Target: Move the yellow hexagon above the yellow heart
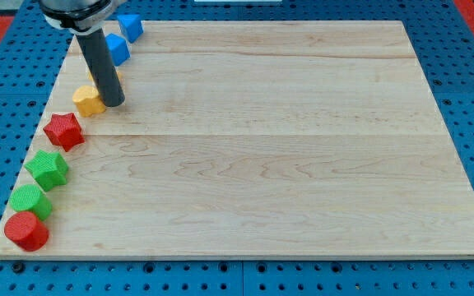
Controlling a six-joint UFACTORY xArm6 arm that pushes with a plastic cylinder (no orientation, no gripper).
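Note:
A yellow block (88,100) lies near the board's left edge; its shape is hard to make out. A second yellow block (118,77) shows only as a sliver behind the rod, just above the first, and its shape is hidden. My tip (112,104) rests on the board right against the right side of the lower yellow block. The dark rod slants up from the tip to the view's top left and covers most of the upper yellow block.
Other blocks line the wooden board's (303,164) left edge. Two blue blocks (130,27) (116,49) lie above the yellow ones. Below them lie a red star (64,131), a green star (48,169), a green block (31,201) and a red block (26,231).

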